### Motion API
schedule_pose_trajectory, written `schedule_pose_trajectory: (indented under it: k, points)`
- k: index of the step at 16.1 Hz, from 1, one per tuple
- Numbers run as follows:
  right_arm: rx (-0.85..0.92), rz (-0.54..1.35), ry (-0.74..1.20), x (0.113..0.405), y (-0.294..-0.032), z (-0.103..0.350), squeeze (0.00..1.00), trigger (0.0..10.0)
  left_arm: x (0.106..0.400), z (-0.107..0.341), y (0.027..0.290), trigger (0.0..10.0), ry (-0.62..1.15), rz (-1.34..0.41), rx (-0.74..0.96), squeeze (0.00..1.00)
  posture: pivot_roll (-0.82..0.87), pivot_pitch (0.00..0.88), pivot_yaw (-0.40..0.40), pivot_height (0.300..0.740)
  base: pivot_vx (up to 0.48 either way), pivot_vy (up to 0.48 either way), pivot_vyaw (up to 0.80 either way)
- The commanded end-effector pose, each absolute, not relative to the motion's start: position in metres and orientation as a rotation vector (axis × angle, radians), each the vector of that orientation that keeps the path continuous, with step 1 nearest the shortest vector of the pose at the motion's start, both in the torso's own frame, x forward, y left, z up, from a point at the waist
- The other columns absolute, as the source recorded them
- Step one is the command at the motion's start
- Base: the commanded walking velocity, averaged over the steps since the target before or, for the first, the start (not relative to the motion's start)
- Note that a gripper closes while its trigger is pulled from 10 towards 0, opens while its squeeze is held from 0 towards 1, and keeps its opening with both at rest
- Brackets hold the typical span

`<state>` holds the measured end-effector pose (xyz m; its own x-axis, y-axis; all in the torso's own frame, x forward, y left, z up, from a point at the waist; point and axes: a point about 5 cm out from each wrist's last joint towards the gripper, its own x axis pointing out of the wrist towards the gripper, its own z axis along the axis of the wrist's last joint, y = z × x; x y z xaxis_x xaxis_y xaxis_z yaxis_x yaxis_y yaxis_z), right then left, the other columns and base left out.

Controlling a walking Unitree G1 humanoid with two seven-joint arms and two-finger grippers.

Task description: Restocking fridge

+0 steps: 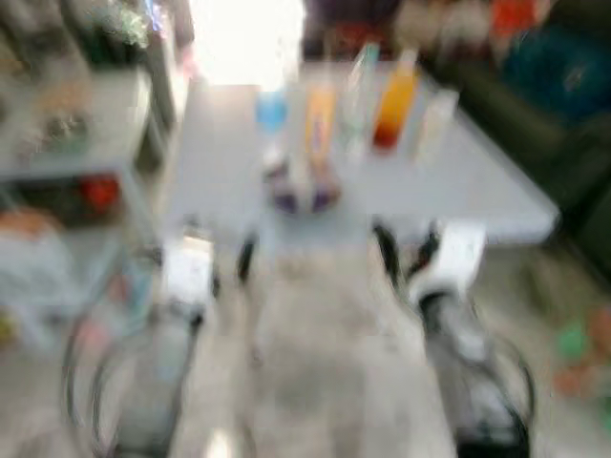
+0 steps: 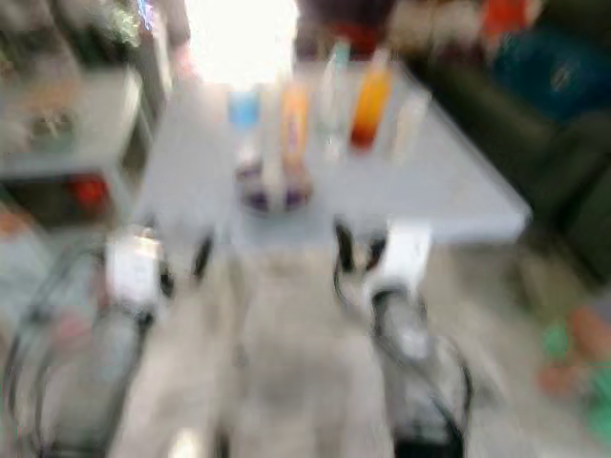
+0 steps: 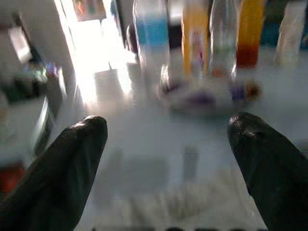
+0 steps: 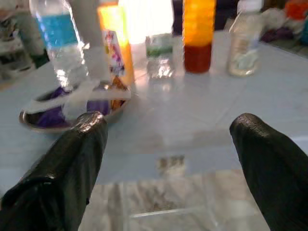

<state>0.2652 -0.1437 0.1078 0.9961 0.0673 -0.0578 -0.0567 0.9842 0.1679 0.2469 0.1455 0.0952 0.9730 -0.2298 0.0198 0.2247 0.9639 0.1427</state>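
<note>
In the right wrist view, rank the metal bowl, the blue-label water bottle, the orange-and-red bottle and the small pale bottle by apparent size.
1. metal bowl, widest, though nearest the camera
2. blue-label water bottle and orange-and-red bottle: alike, both cut off at the top
3. small pale bottle

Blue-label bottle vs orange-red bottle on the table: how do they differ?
The blue-label bottle is clear with a blue band; the orange-red bottle is orange above and dark red at its base. The blue-label bottle stands by the metal bowl; the orange-red bottle stands apart from it, between a small clear bottle and a pale bottle. Both stand upright on the table.
</note>
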Motion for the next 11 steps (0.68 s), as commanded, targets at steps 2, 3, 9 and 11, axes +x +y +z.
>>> schedule_pose_trajectory:
  k: [2, 3, 9, 11]
  points:
    - [0.173, 0.081, 0.045, 0.2689, -0.1368, 0.1137, 0.0, 10.0, 0.2537, 0.1066, 0.1474, 10.0, -0.079, -0.227, 0.152, 0.0, 0.07, 0.0, -0.035, 0.74, 0.371, 0.0, 0.0]
    - [0.173, 0.083, 0.044, 0.2688, -0.1366, 0.1137, 0.0, 10.0, 0.2546, 0.107, 0.1476, 10.0, -0.08, -0.227, 0.154, 0.0, 0.07, 0.0, -0.034, 0.74, 0.33, 0.0, 0.0]
    - [0.177, 0.088, 0.048, 0.2699, -0.1355, 0.1134, 0.0, 10.0, 0.2556, 0.1078, 0.1469, 10.0, -0.086, -0.197, 0.139, 0.0, 0.07, 0.0, -0.037, 0.74, 0.158, 0.0, 0.0]
    - [0.18, 0.096, 0.052, 0.2707, -0.1341, 0.1132, 0.0, 10.0, 0.2565, 0.109, 0.1491, 10.0, -0.092, -0.187, 0.135, 0.0, 0.07, 0.0, -0.038, 0.74, 0.0, 0.0, 0.0]
